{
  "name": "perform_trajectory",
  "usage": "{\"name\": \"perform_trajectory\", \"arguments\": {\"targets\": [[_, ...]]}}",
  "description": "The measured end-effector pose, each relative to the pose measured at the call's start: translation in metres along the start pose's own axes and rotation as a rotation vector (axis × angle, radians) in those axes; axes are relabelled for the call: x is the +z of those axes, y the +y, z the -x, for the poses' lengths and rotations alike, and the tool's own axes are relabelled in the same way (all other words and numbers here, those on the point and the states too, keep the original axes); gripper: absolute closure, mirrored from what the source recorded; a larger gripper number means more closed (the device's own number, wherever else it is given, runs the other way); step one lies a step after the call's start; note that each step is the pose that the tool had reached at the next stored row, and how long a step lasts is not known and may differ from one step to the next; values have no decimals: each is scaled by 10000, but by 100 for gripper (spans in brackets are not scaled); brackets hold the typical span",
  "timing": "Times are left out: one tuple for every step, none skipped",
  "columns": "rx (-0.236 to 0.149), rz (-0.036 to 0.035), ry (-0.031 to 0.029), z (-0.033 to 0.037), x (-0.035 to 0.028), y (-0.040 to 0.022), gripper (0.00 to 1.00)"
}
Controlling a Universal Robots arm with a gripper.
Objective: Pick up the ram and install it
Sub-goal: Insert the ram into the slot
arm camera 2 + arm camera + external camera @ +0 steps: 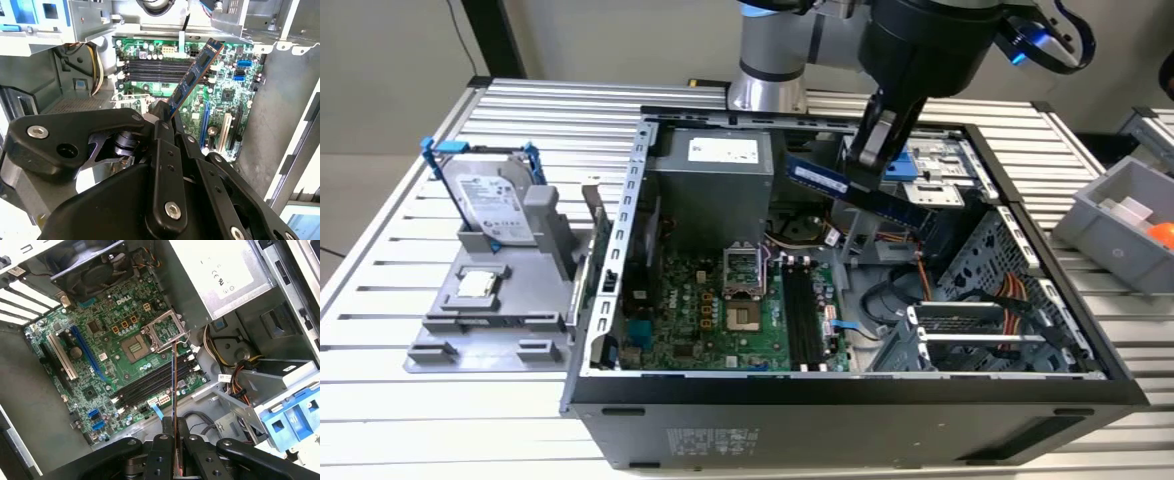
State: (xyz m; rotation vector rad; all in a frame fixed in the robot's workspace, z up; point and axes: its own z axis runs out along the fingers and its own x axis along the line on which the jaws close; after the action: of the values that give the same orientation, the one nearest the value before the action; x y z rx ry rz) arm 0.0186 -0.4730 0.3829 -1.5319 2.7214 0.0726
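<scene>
My gripper is shut on the ram, a long thin stick held tilted in the air above the open computer case. In the second wrist view the ram rises from the gripper with its chips showing. In the first wrist view the ram appears edge-on, leaving the gripper and pointing toward the long black memory slots. Those slots lie on the green motherboard, below the stick and apart from it.
A power supply box fills the case's far end, and a metal drive cage with cables sits on the exterior view's right. A hard drive stands on a grey fixture at the left. A grey bin sits far right.
</scene>
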Motion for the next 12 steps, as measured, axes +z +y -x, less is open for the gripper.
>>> {"name": "perform_trajectory", "arguments": {"targets": [[71,-2,-3,-1,0,-1,100],[137,-5,-3,-2,-1,-1,100],[213,-8,-7,-3,0,-2,100],[285,-11,-8,-4,0,-3,100],[362,-14,-11,-4,0,-4,100],[436,-16,-15,-5,1,-4,100],[521,-20,-16,-6,0,-5,100],[610,-23,-19,-7,0,-5,100],[701,-27,-22,-8,1,-6,100],[795,-30,-25,-9,0,-6,100],[890,-34,-28,-10,1,-7,100],[987,-38,-30,-10,0,-7,100]]}}
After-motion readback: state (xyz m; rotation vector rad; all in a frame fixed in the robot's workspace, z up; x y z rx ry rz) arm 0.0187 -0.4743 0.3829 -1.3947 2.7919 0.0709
